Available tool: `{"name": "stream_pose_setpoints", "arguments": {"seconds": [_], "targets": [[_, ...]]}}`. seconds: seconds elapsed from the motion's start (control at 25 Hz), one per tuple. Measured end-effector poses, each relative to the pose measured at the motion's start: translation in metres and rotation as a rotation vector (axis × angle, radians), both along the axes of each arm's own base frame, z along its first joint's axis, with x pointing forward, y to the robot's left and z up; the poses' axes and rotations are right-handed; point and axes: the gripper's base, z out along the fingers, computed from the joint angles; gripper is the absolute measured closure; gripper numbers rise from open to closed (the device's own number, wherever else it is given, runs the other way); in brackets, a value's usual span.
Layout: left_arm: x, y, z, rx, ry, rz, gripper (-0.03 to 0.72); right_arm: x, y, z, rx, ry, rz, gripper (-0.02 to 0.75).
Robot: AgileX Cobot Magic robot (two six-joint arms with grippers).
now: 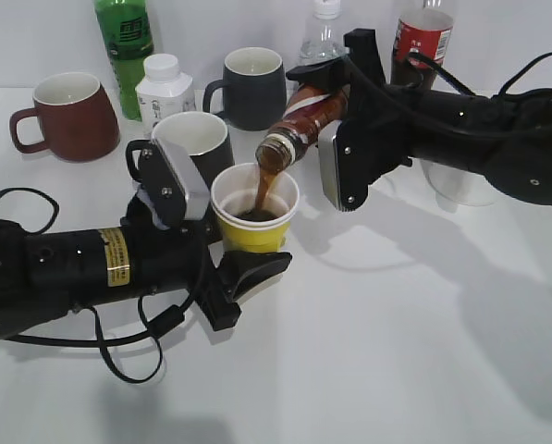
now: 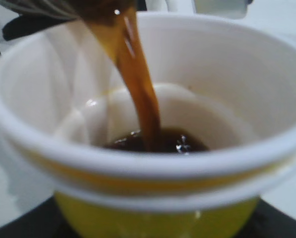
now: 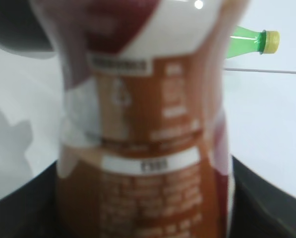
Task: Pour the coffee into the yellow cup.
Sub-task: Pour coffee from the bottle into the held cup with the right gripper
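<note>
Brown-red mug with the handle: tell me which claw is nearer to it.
Left. The left claw, holding the yellow cup, is nearer the brown-red mug. The right claw tilts the coffee bottle over the cup.

**White table, cluttered rear**

White table point(image 1: 396, 351). Yellow cup point(image 1: 254, 220) is held up in the left claw. Behind it: grey mug point(image 1: 190, 139), white jar point(image 1: 165, 90), dark mug point(image 1: 250, 87). Far left: red mug point(image 1: 67, 116). Green bottle point(image 1: 125, 51) behind the jar.

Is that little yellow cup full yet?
No. The yellow cup holds only a shallow dark pool; the coffee stream pours in, white wall bare above.
</note>
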Motion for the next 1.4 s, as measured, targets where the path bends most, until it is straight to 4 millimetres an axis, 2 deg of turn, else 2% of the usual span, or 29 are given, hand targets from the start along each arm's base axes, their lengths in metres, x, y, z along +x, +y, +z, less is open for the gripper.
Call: {"name": "stream_pose_setpoints", "arguments": {"seconds": [1.4], "targets": [[0.0, 0.0001, -0.0002, 0.003, 0.001, 0.001, 0.244, -0.0002, 0.0004, 0.0009, -0.008, -0.026, 0.008, 0.234]]}}
